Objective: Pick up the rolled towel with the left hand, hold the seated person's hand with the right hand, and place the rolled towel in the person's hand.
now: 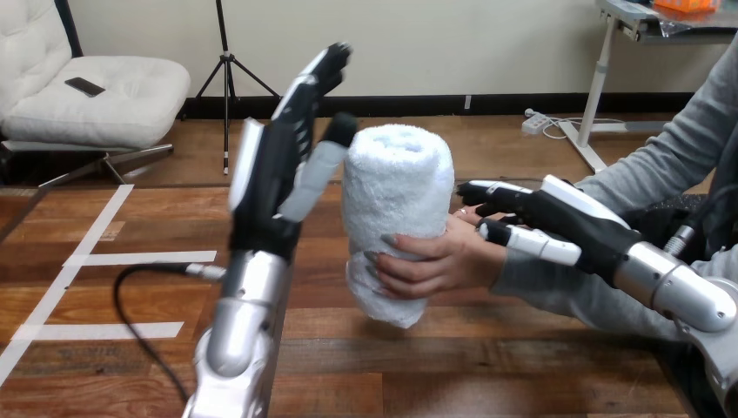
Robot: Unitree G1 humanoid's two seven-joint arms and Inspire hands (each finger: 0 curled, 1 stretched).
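Head view; I am seeing the left hand raised above the table at left of centre, its silver forearm rising from the bottom edge. The hand is standing wide open; its fingers are pointing straight up and slightly right, and it is holding nothing. Its thumb is angling up toward the towel, the thumb tip sitting just beside the towel's upper left edge; I cannot tell whether it is touching.

The towel is white and rolled; it is standing nearly upright in mid-view, clear of the table, with its coiled end facing up. The person's hand is reaching in from the right and wrapping round the lower half of the roll; its fingertips are showing on the near side of the towel, and the bottom of the roll is hanging below that hand.

The right hand is coming in from the lower right edge on its silver forearm; it is lying over the person's hand and wrist, touching along the top, and pointing toward the towel. I cannot tell whether it is gripping the person's hand or merely resting on it.

White tape strips are lying on the wood at left, well apart from the towel and both hands.
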